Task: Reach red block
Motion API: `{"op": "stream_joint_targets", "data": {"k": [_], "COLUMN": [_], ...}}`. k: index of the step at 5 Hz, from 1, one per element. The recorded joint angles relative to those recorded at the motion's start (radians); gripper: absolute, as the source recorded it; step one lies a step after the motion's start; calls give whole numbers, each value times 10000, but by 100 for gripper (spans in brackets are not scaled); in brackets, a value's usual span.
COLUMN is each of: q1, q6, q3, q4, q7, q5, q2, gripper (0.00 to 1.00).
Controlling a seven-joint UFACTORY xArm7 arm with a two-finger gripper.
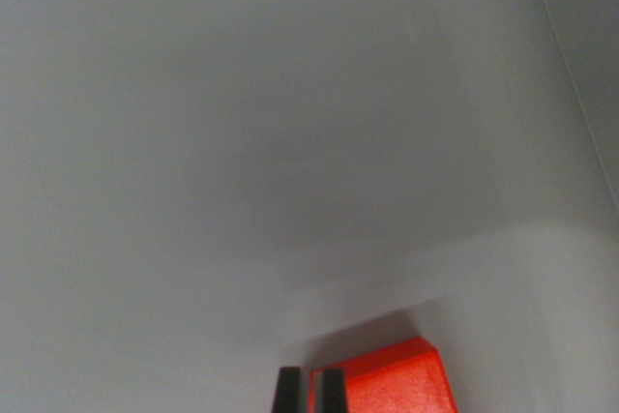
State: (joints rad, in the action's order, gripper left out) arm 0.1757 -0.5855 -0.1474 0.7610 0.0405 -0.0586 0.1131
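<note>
At the bottom edge of the frame, the red block sits on the grey tabletop. Beside its left corner show the dark hand tips, how far open unclear; grip empty

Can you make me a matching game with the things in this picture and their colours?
Things:
1. block
2. fingers
3. surface

Colours:
A. grey
B. red
C. black

Pairs: 1-B, 2-C, 3-A. The block sits at the bottom edge, right beside the fingers.
</note>
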Motion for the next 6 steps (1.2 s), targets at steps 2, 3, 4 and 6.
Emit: {"op": "stream_joint_targets", "data": {"k": [2,3,4,6], "q1": [49,90,90,123], "q6": [274,509,509,695], "q3": [-51,-94,-94,-128], "q4": [-238,-442,-442,-603], "q7": [17,32,32,44], "q5": [-10,-19,-19,-25], "q2": [45,83,83,113], "gripper": [0,0,0,0]}}
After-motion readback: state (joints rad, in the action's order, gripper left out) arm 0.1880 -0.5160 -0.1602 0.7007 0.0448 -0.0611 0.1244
